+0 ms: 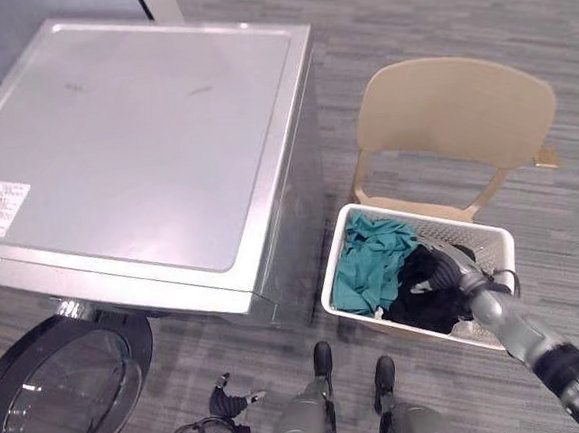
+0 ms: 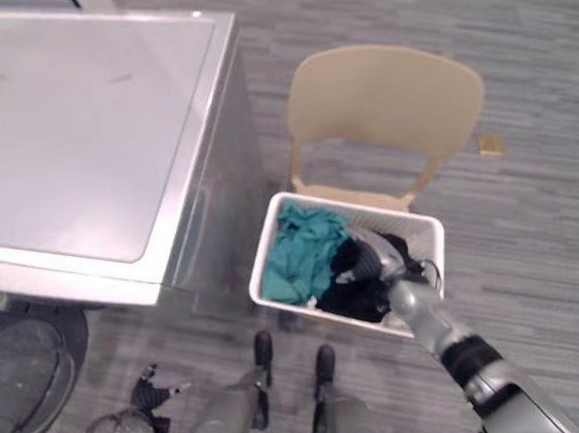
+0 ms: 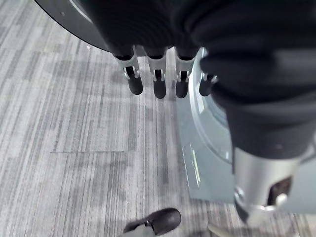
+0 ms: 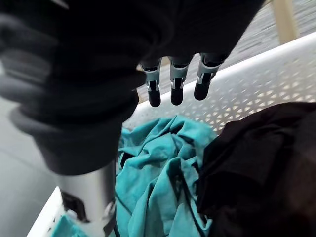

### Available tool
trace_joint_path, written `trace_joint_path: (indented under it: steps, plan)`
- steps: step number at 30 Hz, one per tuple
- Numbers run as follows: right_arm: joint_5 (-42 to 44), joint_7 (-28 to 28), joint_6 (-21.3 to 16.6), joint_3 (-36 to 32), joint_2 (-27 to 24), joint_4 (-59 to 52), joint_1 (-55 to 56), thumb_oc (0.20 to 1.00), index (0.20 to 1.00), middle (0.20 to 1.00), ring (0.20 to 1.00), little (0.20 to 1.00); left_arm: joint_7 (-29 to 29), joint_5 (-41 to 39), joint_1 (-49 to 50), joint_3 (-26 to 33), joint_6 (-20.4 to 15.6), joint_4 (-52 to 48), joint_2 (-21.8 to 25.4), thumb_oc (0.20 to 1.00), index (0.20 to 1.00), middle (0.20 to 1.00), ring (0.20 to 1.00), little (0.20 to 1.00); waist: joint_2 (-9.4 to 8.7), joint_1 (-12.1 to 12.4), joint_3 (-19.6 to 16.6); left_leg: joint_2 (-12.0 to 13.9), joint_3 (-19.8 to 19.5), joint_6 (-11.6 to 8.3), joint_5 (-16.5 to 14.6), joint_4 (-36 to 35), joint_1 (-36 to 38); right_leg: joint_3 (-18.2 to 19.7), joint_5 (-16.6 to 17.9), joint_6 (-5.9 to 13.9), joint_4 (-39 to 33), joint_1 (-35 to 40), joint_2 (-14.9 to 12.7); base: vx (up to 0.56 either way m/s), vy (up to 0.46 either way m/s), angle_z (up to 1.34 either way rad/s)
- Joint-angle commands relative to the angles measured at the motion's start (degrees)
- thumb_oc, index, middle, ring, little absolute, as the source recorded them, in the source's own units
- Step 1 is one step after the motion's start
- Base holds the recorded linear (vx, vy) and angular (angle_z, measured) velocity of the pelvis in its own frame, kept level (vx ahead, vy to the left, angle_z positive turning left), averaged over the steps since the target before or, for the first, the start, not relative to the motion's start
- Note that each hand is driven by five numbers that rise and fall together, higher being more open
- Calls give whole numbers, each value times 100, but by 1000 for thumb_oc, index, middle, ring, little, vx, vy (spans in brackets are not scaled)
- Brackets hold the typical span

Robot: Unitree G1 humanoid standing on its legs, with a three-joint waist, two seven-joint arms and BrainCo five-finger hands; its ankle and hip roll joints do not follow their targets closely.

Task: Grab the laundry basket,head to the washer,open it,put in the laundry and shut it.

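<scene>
While the washer (image 1: 135, 158) stands with its round door (image 1: 67, 389) already swung open low at the front, the step in hand looks like loading: the white laundry basket (image 1: 492, 236) sits on the seat of a beige chair just beside the machine, with a teal garment (image 1: 373, 260) and a black garment (image 1: 427, 301) lying in it. The right hand (image 2: 373, 255) reaches down over the basket, arm stretched forward and slightly inward, its fingers (image 4: 173, 84) slanting above the black cloth and open and empty; whether the fingertips brush the fabric is hard to tell from the wrist view. The left hand (image 3: 158, 79) hangs low near the open door, fingers relaxed and empty, pointing at the floor. Next, the right hand probably needs to sink into the pile, curl round a garment, most likely the black one under it, and lift it clear of the basket wall before swinging across to the drum opening.
</scene>
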Motion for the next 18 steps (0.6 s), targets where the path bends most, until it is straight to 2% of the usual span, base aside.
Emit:
trace_joint_path:
  steps: [1,3,10,11,12,13,18]
  plan:
    - [-495,-421,89,436,237,383,-613,1000,1000,1000,1000,1000,293,-5,-220,-171,-198,50,132,1000,1000,1000,1000,1000,-202,230,64,132,-135,-172,-512,467,-344,122,-781,387,620,-351,-284,-76,33,8]
    - [-581,-551,249,647,374,966,-1052,1000,1000,1000,1000,1000,351,-91,-357,-273,-235,34,168,1000,1000,1000,1000,1000,-184,372,203,98,-216,-193,-415,439,-576,47,-720,384,643,-565,-313,-70,28,17]
    - [-317,-896,457,747,669,2078,-1849,1000,1000,1000,1000,1000,484,-298,-658,-477,-296,34,204,1000,1000,1000,1000,1000,-129,606,518,60,-348,-252,-247,479,-1095,-108,-599,384,670,-1033,-338,-68,-7,17]
    - [-263,-895,462,765,696,2163,-1890,677,677,677,677,677,478,-300,-685,-492,-285,40,204,1000,1000,1000,1000,1000,-130,630,534,59,-362,-259,-230,463,-1114,-128,-588,391,656,-1047,-333,-73,-33,21]
    - [-133,-883,453,739,789,2229,-1865,395,395,395,395,395,489,-301,-711,-515,-281,59,196,1000,1000,1000,1000,1000,-142,651,549,58,-386,-269,-214,446,-1122,-142,-582,396,629,-1040,-323,-15,-43,12]
    - [-54,-842,438,762,827,2178,-1841,200,200,200,200,200,479,-296,-718,-519,-271,69,198,1000,1000,1000,1000,1000,-164,675,564,57,-408,-276,-217,426,-1100,-151,-588,406,592,-1001,-317,3,-47,10]
    - [366,-784,368,563,954,1816,-1506,200,200,200,200,200,442,-317,-703,-499,-219,86,164,1000,1000,1000,1000,1000,-208,672,493,58,-471,-291,-181,299,-1004,-209,-595,414,503,-889,-301,9,-30,14]
